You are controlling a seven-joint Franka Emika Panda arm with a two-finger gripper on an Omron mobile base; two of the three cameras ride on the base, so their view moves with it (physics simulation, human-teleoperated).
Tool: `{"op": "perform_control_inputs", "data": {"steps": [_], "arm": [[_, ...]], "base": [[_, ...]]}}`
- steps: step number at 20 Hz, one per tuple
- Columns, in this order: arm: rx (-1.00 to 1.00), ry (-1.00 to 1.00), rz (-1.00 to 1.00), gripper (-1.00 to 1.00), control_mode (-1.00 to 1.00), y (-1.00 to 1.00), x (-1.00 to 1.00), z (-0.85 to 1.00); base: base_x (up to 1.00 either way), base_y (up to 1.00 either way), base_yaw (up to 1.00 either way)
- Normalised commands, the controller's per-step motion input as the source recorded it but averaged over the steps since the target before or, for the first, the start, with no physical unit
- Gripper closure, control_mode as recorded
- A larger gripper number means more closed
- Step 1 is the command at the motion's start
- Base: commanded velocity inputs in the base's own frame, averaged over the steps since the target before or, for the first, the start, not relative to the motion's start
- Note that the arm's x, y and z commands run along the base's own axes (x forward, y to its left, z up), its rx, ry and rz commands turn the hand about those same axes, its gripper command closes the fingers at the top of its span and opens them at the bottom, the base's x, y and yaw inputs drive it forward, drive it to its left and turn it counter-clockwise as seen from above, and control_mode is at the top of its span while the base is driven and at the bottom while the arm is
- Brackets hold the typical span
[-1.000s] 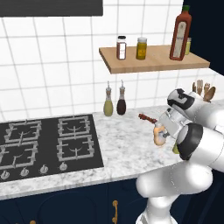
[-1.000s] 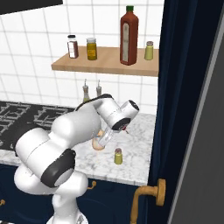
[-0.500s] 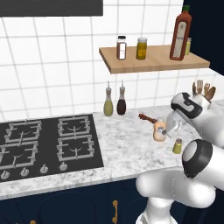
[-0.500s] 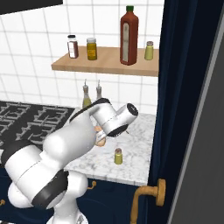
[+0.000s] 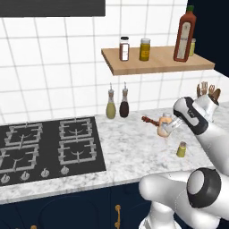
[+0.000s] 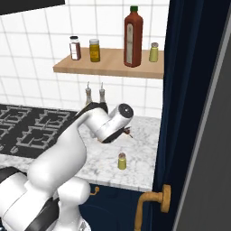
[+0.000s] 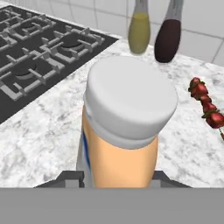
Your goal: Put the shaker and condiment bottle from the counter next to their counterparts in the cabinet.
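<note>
My gripper [image 5: 169, 129] is shut on the condiment bottle [image 5: 164, 125], a peach-orange bottle with a pale cap, and holds it just above the counter [image 5: 134, 154]. In the hand view the bottle [image 7: 124, 131] stands upright between the fingers of the gripper [image 7: 118, 176]. The shaker [image 5: 181, 149], tiny and yellow-green, stands on the counter right of the bottle; it is also in the right base view as the shaker [image 6: 122, 161]. On the cabinet shelf [image 5: 156, 61] stand the tall red-brown bottle [image 5: 184, 33] and the twin shaker [image 5: 192, 47].
Two spice jars [image 5: 124, 48] stand on the shelf's left part. A yellow cruet [image 5: 111, 107] and a dark cruet [image 5: 125, 106] stand by the wall, with a strawberry skewer [image 7: 205, 103] lying beside them. The black hob [image 5: 49, 143] lies to the left. A navy cupboard door [image 6: 198, 113] stands at the right.
The condiment bottle has risen a little in the shut gripper. The arm's elbow has swung out to the right.
</note>
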Motion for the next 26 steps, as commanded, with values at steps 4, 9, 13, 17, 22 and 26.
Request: {"op": "perform_control_inputs", "data": {"steps": [4, 9, 13, 17, 22, 26], "arm": [[0.00, 0.00, -0.33, 1.00, -1.00, 0.00, 0.00, 0.37], [0.00, 0.00, -0.31, 1.00, -1.00, 0.00, 0.00, 0.35], [0.00, -0.01, -0.28, 1.00, -1.00, 0.00, 0.00, 0.33], [-0.02, -0.10, -0.22, 1.00, -1.00, 0.00, 0.00, 0.48], [-0.06, -0.18, -0.16, 1.00, -1.00, 0.00, 0.00, 0.66], [-0.05, -0.11, -0.14, 1.00, -1.00, 0.00, 0.00, 0.51]], "base": [[0.00, 0.00, 0.00], [0.00, 0.00, 0.00], [0.00, 0.00, 0.00], [0.00, 0.00, 0.00], [0.00, 0.00, 0.00], [0.00, 0.00, 0.00]]}}
